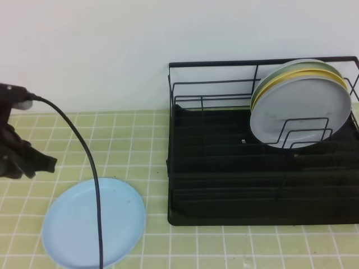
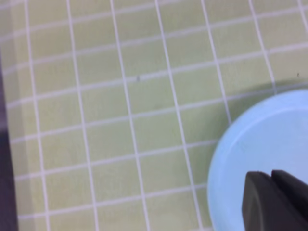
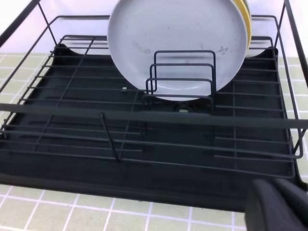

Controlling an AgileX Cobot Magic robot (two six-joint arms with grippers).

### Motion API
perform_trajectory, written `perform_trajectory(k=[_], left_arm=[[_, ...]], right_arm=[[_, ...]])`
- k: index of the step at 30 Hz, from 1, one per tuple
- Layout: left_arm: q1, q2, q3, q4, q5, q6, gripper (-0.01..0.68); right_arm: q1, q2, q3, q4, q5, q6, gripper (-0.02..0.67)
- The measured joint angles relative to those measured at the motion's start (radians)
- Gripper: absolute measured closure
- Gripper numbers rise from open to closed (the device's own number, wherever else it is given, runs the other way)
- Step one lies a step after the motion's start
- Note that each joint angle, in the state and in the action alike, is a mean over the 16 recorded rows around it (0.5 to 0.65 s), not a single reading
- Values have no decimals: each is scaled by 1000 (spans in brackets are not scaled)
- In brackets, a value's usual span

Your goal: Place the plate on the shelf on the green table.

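The light blue plate lies flat on the green table at the front left, crossed by a black cable. My left gripper hovers just left of it, shut and holding nothing. In the left wrist view its closed fingertips sit over the plate near its rim. The black wire shelf stands on the right. My right gripper is shut and empty at the shelf's front right corner; it is outside the exterior view.
A grey-white plate stands upright in the shelf's right dividers, with yellow plates behind it. The shelf's left slots hold nothing. A white wall runs behind the table.
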Motion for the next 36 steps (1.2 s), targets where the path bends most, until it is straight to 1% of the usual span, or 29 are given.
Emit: perform_trajectory(k=[4,7,18,20,22,25,30,36], left_arm=[[0,38,0,-4,2,-23,664],[0,80,0,-7,2,-41,629],[0,216,0,-12,-46,-91,382],[0,232,0,-12,-63,-91,349],[0,248,0,-13,-81,-91,331],[0,269,0,-14,-107,-91,335],[0,304,0,-18,-134,-89,382],[0,349,0,-30,-127,-86,429]], right_arm=[[0,0,0,8,-1,-11,638],[0,0,0,9,-2,-12,638],[0,0,0,13,-3,-14,638],[0,0,0,14,-3,-14,638],[0,0,0,15,-3,-14,638],[0,0,0,17,-3,-14,638],[0,0,0,19,-3,-15,638],[0,0,0,20,-3,-17,638]])
